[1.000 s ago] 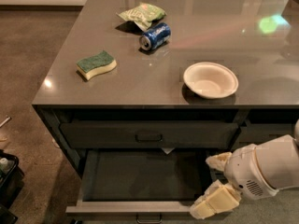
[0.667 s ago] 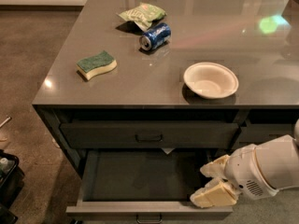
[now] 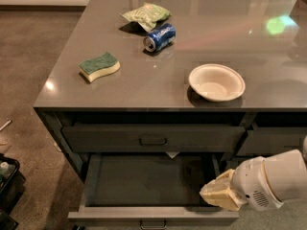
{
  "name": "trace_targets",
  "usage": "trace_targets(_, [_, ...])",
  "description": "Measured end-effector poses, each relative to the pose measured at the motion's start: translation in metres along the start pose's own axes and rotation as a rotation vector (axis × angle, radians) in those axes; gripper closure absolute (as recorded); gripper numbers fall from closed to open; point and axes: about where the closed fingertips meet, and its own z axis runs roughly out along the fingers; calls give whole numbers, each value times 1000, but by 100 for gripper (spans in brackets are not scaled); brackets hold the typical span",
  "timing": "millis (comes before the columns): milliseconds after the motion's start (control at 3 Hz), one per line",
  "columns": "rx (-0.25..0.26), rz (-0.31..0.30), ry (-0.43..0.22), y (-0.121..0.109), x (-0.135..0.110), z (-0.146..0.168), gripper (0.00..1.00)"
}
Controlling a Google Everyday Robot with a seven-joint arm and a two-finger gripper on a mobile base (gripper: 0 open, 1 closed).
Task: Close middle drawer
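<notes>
The middle drawer (image 3: 144, 182) is pulled far out below the counter, showing its long shallow dark-grey tray. Its flat front (image 3: 110, 216) runs along the bottom edge of the view, with the small dark pull handle (image 3: 153, 223) at centre. My gripper (image 3: 217, 193), with cream-coloured fingers on a white wrist, sits at the drawer's right front corner, just above the front's right end. Its fingers are pressed together and hold nothing. The drawer above it (image 3: 153, 138) is shut.
On the grey counter top (image 3: 144, 87) lie a green-and-yellow sponge (image 3: 99, 66), a blue can on its side (image 3: 159, 37), a green snack bag (image 3: 146, 14) and a white bowl (image 3: 216, 83). Another shut drawer (image 3: 271, 140) is at right. A dark bin (image 3: 7, 181) stands on the floor at left.
The gripper's two fingers, apart a second ago, have come together, and the gripper has shifted slightly toward the drawer's right front corner. The drawer stands as far out as before.
</notes>
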Motion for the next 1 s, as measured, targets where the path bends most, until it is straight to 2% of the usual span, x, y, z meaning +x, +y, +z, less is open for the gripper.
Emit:
trace_targets(333, [-30,79,-79,-19,28,34,100])
trace_targets(667, [-89,146,-129,-43,55,75,100])
trace_targets(1000, [-159,214,-144,-59,79,113,100])
